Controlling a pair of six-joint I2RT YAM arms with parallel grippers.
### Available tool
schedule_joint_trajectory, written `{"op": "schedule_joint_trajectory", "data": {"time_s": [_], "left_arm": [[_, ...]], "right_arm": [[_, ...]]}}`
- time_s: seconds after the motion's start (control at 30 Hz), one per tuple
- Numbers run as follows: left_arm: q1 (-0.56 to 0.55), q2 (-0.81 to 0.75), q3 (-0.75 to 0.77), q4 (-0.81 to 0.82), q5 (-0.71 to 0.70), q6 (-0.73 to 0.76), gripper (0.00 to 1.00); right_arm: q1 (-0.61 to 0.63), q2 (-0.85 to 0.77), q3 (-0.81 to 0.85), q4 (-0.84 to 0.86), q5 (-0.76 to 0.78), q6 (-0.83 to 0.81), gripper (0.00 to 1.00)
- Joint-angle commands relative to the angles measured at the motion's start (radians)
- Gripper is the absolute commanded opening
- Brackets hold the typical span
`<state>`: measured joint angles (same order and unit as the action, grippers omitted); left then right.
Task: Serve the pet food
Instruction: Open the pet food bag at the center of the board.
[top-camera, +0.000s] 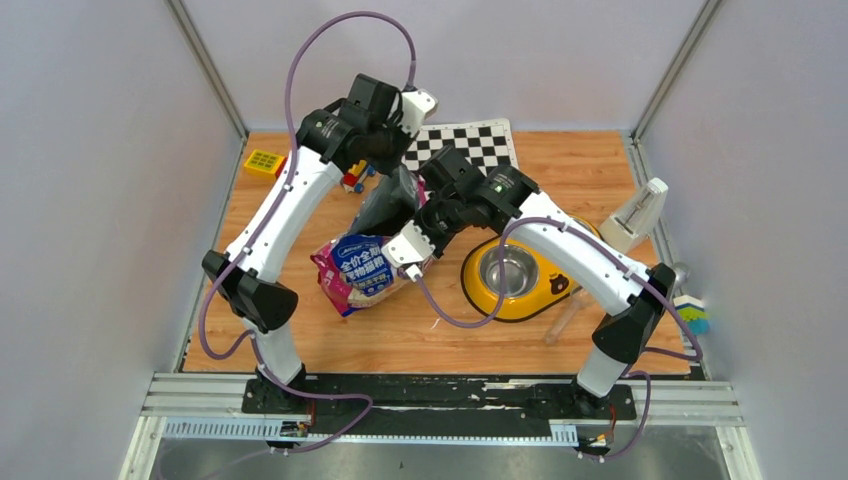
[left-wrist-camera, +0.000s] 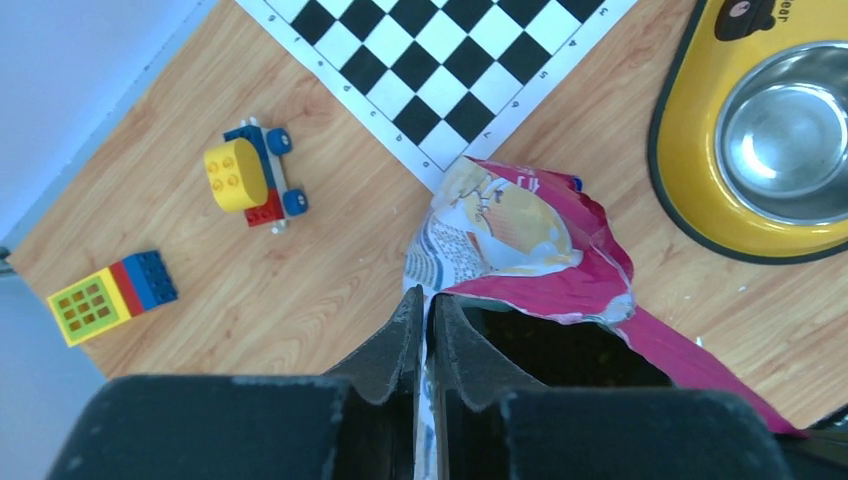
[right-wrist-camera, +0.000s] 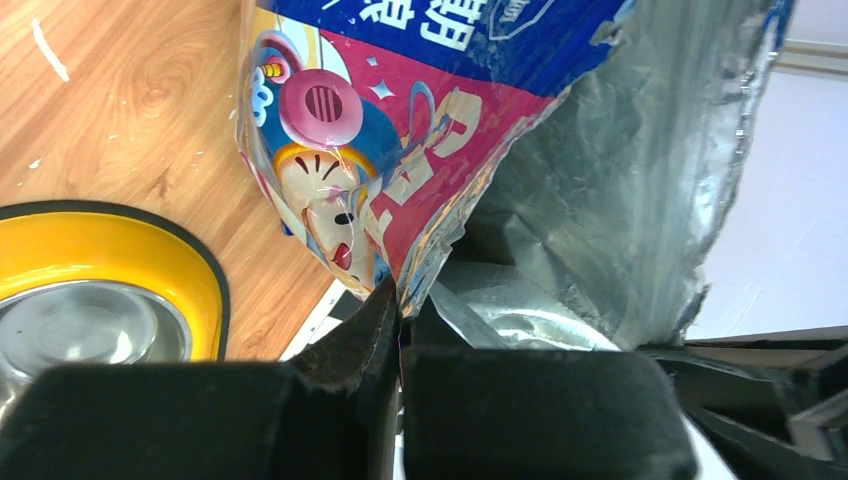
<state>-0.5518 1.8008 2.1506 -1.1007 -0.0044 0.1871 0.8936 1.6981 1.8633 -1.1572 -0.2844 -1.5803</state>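
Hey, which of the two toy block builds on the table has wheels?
The toy car nearer the checkerboard, with a round yellow brick on top and blue wheels. The flat yellow, red and blue block has none.

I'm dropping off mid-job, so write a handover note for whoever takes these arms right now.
Left end effector: shut on the cat food bag at its rim.
Right end effector: shut on the rim's other side.
Bag: mouth open, beside the yellow double bowl.
Done: bag gripped by both arms.
Left to do: pour kibble, not clearly visible inside the bag, into the steel cup, which looks empty.
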Motion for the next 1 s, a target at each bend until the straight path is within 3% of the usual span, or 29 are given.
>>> {"op": "schedule_joint_trajectory", "data": {"time_s": [0.0, 0.03, 0.1, 0.23, 0.6, 0.97], "left_arm": [[0.085, -0.012, 0.111, 0.190, -0.175, 0.078, 0.23], [0.085, -0.018, 0.123, 0.171, -0.150, 0.070, 0.44], [0.085, -0.045, 0.130, 0.118, -0.089, 0.045, 0.66], [0.085, -0.124, 0.107, 0.043, -0.024, 0.025, 0.91], [0.086, -0.209, -0.023, -0.189, 0.230, 0.029, 0.95], [0.085, -0.197, -0.139, -0.267, 0.129, 0.074, 0.82]], "right_arm": [[0.025, -0.061, 0.020, -0.272, -0.120, 0.048, 0.00], [0.022, -0.060, 0.017, -0.251, -0.119, 0.061, 0.00], [0.009, -0.062, 0.012, -0.215, -0.127, 0.067, 0.00], [-0.012, -0.070, -0.004, -0.145, -0.130, 0.079, 0.00], [-0.017, -0.069, -0.005, -0.054, -0.108, 0.115, 0.00], [-0.030, -0.088, -0.006, -0.038, -0.108, 0.124, 0.00]]}}
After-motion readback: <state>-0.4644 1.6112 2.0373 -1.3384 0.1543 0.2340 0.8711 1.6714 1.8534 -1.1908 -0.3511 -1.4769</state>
